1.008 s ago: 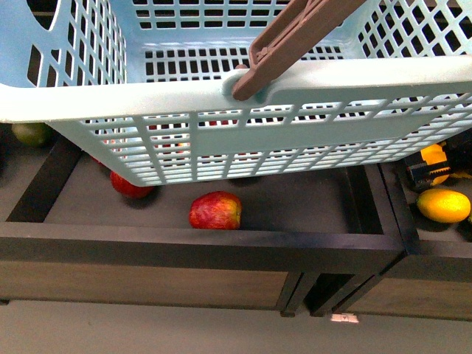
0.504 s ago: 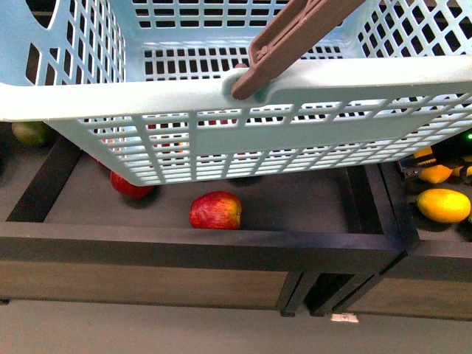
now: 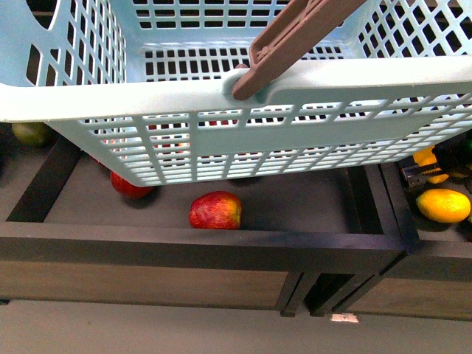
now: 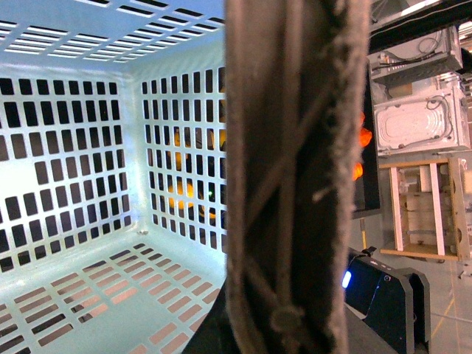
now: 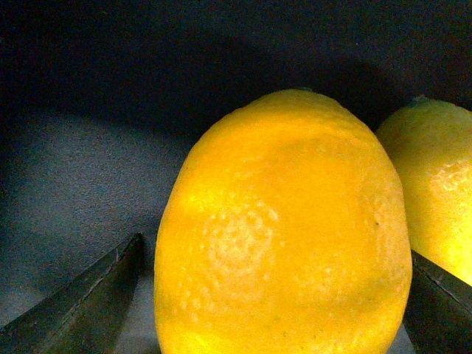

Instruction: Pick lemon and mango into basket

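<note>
Right gripper (image 3: 418, 174) is held spread wide; lemon (image 5: 284, 228) is straddled by its fingers (image 5: 81, 302), slight gap at one, nothing clamped. Mango (image 3: 443, 205) lies just beside gripper. Lemon is judged light, firm, rind grippy; to be taken across its middle.

The front view looks steeply down across the basket (image 3: 221, 88) rim. The left wrist view, hard against the handle (image 4: 295, 177), faces into that same basket. The right wrist view sits close behind its fingers (image 5: 81, 302), the lemon (image 5: 284, 228) between them.

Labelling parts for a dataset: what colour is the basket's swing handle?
The handle is brown; the front view shows it best.
</note>
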